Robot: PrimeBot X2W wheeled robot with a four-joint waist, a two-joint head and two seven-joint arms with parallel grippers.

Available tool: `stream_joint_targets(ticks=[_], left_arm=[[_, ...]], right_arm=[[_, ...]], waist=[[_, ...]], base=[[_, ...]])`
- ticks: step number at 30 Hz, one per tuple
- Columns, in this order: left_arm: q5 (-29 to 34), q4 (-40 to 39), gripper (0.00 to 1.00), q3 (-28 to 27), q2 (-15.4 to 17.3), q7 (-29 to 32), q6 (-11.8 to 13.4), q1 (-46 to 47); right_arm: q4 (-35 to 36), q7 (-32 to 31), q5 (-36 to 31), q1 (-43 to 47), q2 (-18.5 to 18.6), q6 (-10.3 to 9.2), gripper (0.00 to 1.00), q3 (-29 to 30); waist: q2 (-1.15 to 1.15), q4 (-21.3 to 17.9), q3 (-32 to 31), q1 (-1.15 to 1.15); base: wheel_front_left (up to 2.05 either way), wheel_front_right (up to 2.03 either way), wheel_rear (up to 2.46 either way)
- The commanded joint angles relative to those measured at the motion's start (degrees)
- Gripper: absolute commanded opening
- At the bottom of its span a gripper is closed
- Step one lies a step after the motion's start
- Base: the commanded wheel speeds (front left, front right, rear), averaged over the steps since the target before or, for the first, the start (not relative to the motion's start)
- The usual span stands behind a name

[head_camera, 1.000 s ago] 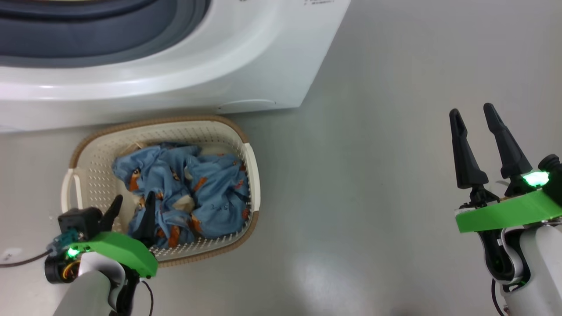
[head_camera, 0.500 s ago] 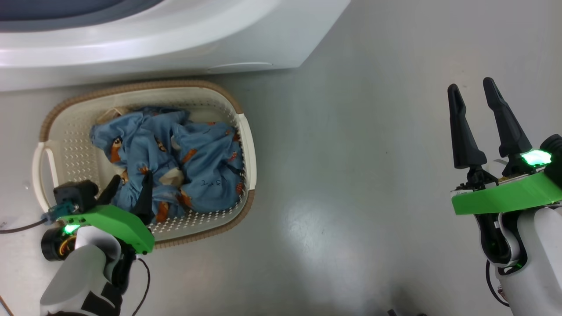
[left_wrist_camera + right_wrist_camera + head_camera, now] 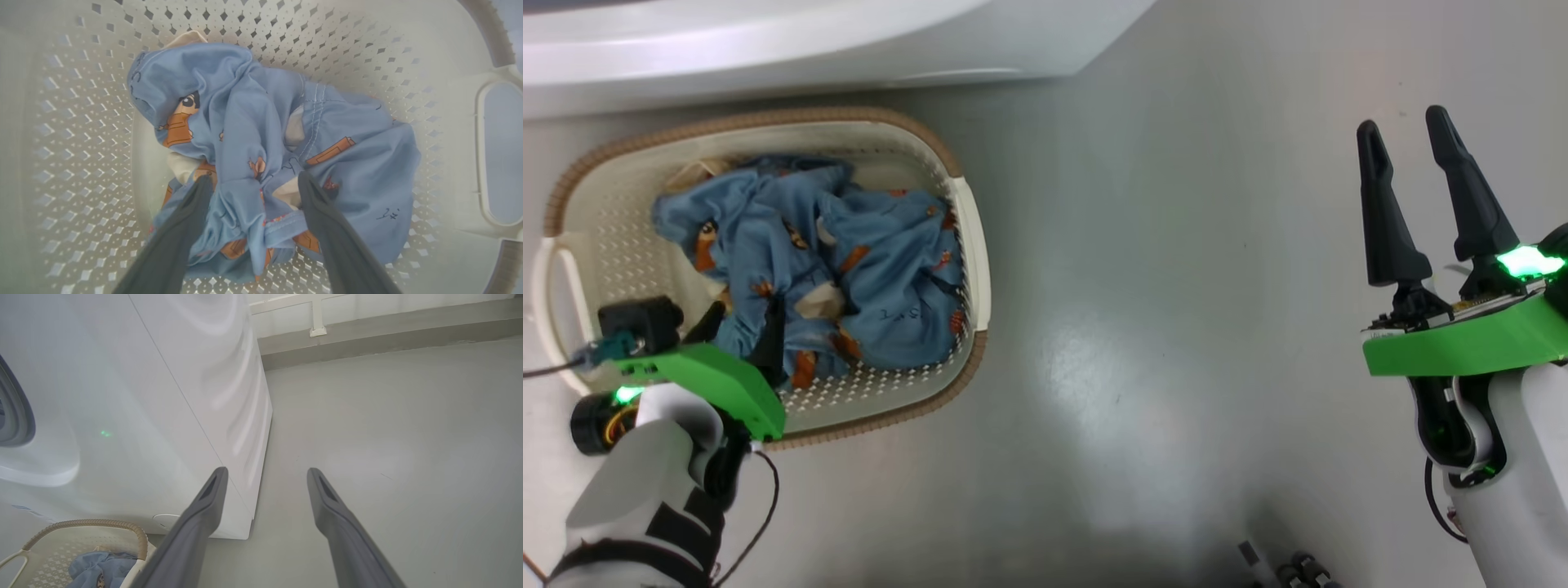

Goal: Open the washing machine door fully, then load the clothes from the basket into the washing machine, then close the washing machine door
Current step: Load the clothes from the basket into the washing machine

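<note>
The cream basket stands on the floor in front of the white washing machine. The light blue clothes lie bunched inside it. My left gripper reaches down into the basket, open. In the left wrist view its fingers straddle a raised fold of the clothes, tips still above the fabric. My right gripper hangs open and empty over bare floor, far to the right. In the right wrist view it points past the machine's corner. The washing machine door is only partly in view.
Grey floor spreads between basket and right arm. A thin cable trails from my left wrist. A wall base and skirting run behind the machine. The basket's rim and clothes show low left in the right wrist view.
The head camera has tilted down: machine and basket have slid up the picture. My left gripper stays in the basket at the clothes' near edge. Both grippers remain open.
</note>
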State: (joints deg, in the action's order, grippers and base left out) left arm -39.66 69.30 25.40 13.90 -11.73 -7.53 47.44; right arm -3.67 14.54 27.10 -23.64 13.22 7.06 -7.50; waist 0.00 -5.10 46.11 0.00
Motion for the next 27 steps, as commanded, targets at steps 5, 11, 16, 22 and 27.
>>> stream_joint_targets(ticks=[5, 11, 16, 22, 27], left_arm=[[-1.85, 0.98, 1.00, 0.10, 2.86, 1.87, 0.04, 0.84], [-3.98, 1.11, 1.00, 1.74, 4.00, 4.71, 0.04, 2.01], [-5.79, -0.25, 1.00, 3.81, 4.81, 6.89, 0.04, 2.54], [-8.34, -2.41, 1.00, 7.11, 5.96, 9.74, 0.04, 2.59], [-10.45, -3.21, 1.00, 9.66, 7.01, 11.13, 0.04, 2.80]], right_arm=[[1.68, 0.46, -0.84, 0.48, 0.10, 0.43, 1.00, -1.41], [2.19, 0.46, -0.96, 0.09, -0.18, 0.43, 1.00, -1.72], [2.61, 0.46, -1.06, -0.13, -0.30, 0.43, 1.00, -1.75], [2.81, 0.46, -1.17, -0.42, -0.60, 0.43, 1.00, -2.06], [3.06, 0.46, -1.27, -0.80, -0.89, 0.43, 1.00, -2.48]], waist=[[0.00, -0.89, 1.64, 0.00], [0.00, -1.71, 2.79, 0.00], [0.00, -2.16, 3.54, 0.00], [0.00, -2.76, 4.10, 0.00], [0.00, -3.34, 4.44, 0.00]], base=[[0.00, 0.00, 0.00], [0.00, 0.00, 0.00], [0.00, 0.00, 0.00], [0.00, 0.00, 0.00], [0.00, 0.00, 0.00]])
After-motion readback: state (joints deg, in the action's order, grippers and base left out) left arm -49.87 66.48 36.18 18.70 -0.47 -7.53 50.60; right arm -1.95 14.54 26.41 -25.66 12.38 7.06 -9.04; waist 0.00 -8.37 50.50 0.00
